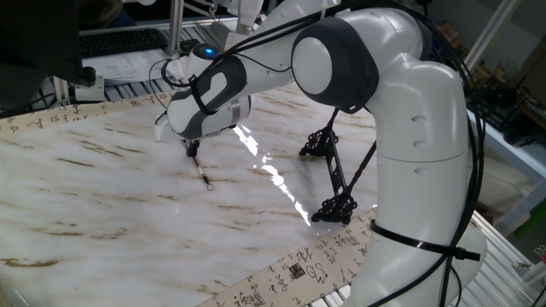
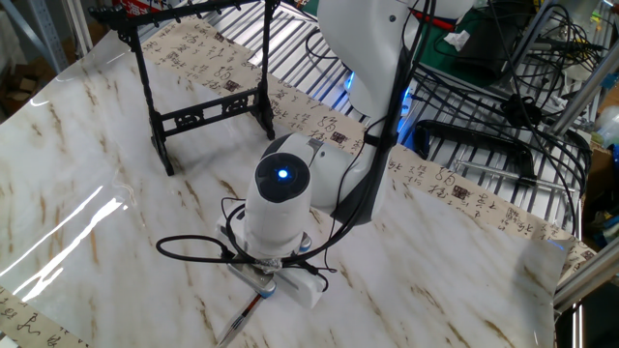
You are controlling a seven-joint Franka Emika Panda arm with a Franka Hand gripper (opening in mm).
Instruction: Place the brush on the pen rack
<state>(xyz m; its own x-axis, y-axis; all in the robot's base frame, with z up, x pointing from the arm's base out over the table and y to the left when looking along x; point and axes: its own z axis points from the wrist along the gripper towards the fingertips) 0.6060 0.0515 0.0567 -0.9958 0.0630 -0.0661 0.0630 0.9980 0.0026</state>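
One fixed view
Gripper: fingers drawn together around the brush's upper shaft, low over the marble table.
Brush: slanted below the gripper, loop end by the tabletop, well apart from the pen rack.

The other fixed view
Gripper: hidden under the wrist; closure unclear.
Brush: protruding beneath the wrist, far from the pen rack.

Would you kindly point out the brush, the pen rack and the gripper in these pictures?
brush (image 1: 201, 172), one fixed view, on the shaft below the gripper.
pen rack (image 2: 211, 109), the other fixed view, on its lower crossbar.
gripper (image 1: 192, 149), one fixed view, at the fingertips around the brush.
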